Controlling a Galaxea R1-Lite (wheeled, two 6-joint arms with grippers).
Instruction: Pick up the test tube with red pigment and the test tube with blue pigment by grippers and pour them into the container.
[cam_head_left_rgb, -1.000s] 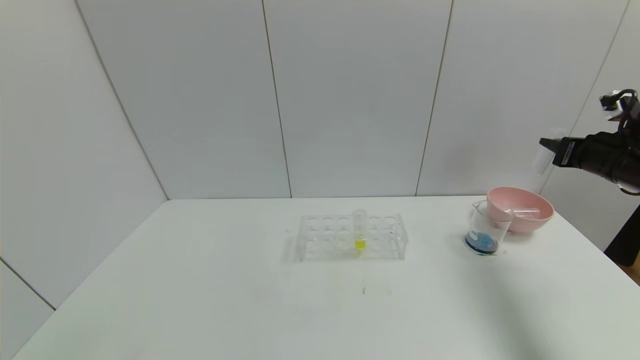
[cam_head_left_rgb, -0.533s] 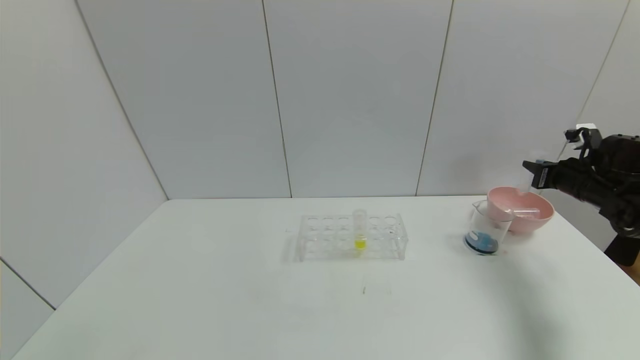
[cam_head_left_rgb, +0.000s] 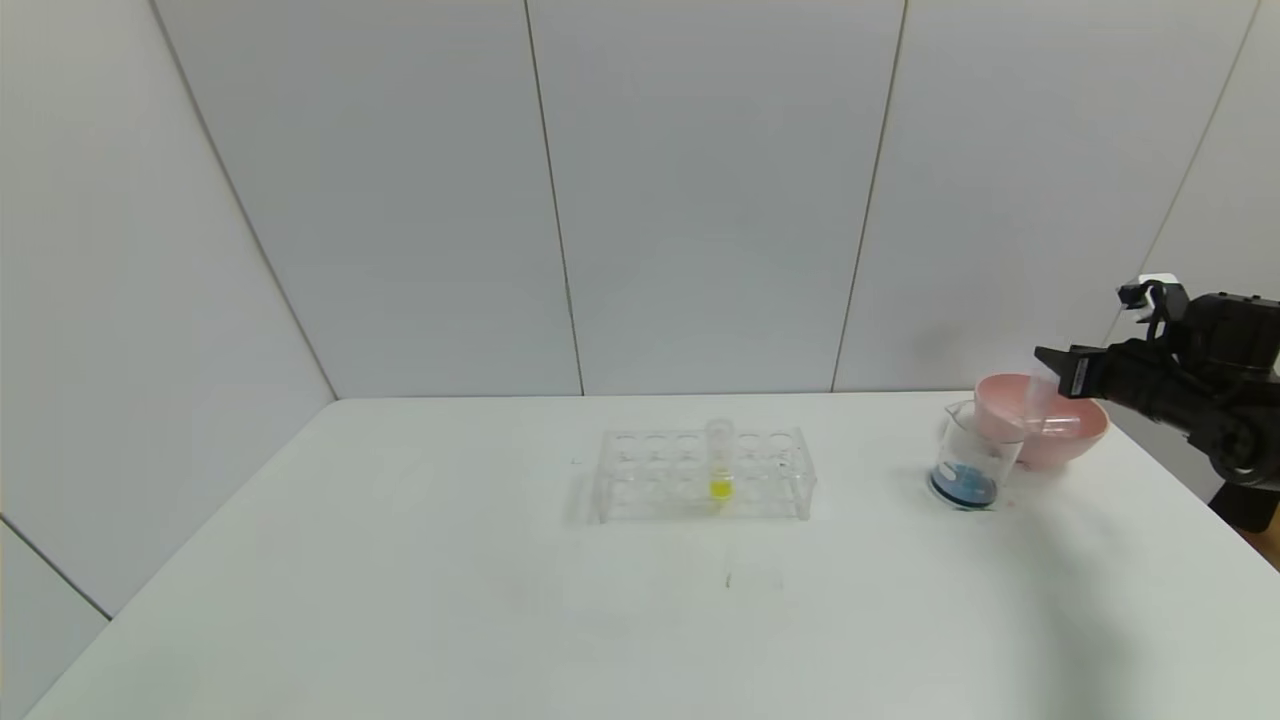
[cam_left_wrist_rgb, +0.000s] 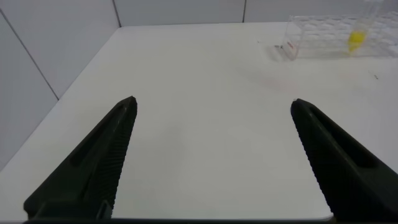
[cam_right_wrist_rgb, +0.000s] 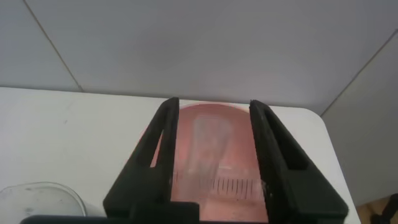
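Observation:
My right gripper (cam_head_left_rgb: 1046, 358) hangs just above the pink bowl (cam_head_left_rgb: 1085, 432), fingers open. A blurred empty clear tube (cam_right_wrist_rgb: 208, 144) stands loose between the fingers (cam_right_wrist_rgb: 163, 134) over the bowl, touching neither; it also shows in the head view (cam_head_left_rgb: 1034, 397). A second empty tube with graduation marks (cam_right_wrist_rgb: 239, 184) lies across the bowl's bottom. No tube with red or blue liquid is in view. The container (cam_head_left_rgb: 968, 466), a clear beaker, stands beside the bowl with dark blue liquid at its bottom. My left gripper (cam_left_wrist_rgb: 211, 102) is open and empty above bare table.
A clear tube rack (cam_head_left_rgb: 700, 473) stands mid-table holding one tube with yellow liquid (cam_head_left_rgb: 720, 466); it also shows in the left wrist view (cam_left_wrist_rgb: 336, 43). The beaker rim (cam_right_wrist_rgb: 37, 199) is close beside my right gripper. The table's right edge is near the bowl.
My right gripper came down and moved left from high at the right to just above the pink bowl. The clear tube it carried is now loose between open fingers.

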